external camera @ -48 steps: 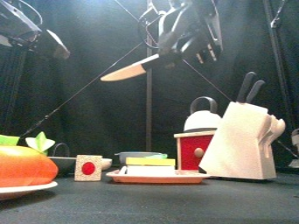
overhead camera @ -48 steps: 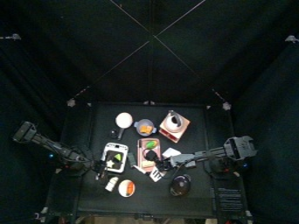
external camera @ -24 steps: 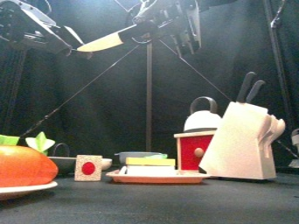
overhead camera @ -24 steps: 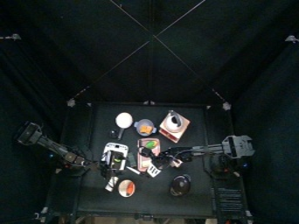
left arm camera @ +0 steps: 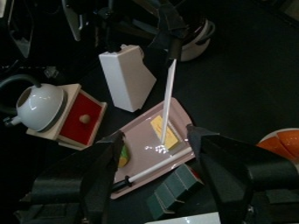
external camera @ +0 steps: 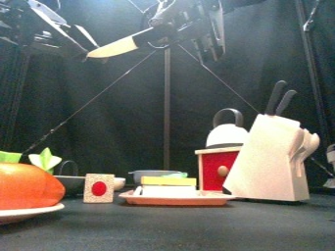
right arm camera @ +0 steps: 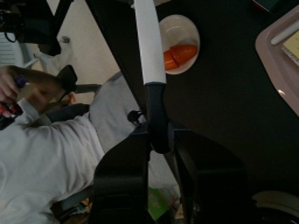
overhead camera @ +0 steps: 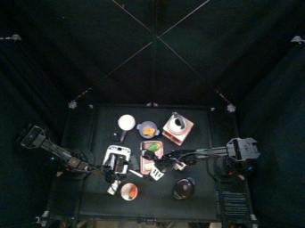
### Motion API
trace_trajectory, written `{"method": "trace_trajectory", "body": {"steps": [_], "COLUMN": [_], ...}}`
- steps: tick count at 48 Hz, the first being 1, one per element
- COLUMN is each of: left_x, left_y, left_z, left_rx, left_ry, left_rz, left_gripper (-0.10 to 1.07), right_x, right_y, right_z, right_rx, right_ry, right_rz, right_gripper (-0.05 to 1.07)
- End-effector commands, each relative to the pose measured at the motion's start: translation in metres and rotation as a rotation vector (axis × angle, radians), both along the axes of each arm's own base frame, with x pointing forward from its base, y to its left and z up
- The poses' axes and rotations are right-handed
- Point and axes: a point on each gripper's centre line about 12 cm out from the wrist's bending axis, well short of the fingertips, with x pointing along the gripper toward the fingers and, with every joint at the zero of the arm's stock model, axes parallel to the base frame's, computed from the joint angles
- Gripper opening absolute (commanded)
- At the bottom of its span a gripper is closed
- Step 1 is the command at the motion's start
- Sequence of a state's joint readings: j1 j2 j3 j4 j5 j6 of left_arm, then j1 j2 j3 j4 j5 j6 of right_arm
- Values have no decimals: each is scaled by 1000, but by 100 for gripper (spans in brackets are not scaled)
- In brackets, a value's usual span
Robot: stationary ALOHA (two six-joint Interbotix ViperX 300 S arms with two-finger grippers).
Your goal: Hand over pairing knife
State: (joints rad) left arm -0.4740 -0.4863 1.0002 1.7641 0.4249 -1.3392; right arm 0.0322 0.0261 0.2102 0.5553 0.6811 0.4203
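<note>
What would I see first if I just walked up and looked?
A knife held high in the air over the table, its blade pointing at the other arm. The right gripper grips its handle, and the left gripper waits open at the tip. Below stand a white knife block and a big orange fruit.

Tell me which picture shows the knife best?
The front view: the knife shows side-on, blade against the dark curtain, held by the right end effector. The left wrist view shows it as a thin edge, the right wrist view only along the blade, the top view barely.
</note>
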Motion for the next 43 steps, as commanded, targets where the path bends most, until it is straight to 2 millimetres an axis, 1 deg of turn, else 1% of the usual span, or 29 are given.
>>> {"method": "trace_trajectory", "body": {"steps": [1, 16, 29, 32, 38, 43], "left_x": [5, 6, 5, 5, 2, 2], "left_y": [-3, -1, 2, 2, -3, -4], "left_z": [11, 13, 12, 10, 8, 6], "left_rx": [-8, -3, 10, 10, -2, -2], "left_ry": [-31, -40, -47, -41, -28, -25], "left_rz": [-2, 10, 35, 37, 7, 6], "left_gripper": [77, 58, 46, 45, 45, 45], "right_x": [0, 1, 4, 5, 3, 3], "right_y": [-3, -2, -5, -7, -11, -11], "right_z": [13, 11, 9, 9, 4, 2], "right_rx": [0, 1, -22, -42, -104, -149], "right_ry": [-37, -35, -51, -54, -46, -44], "right_rz": [-7, -8, -15, -14, -4, 10], "right_gripper": [50, 50, 54, 57, 72, 85]}}
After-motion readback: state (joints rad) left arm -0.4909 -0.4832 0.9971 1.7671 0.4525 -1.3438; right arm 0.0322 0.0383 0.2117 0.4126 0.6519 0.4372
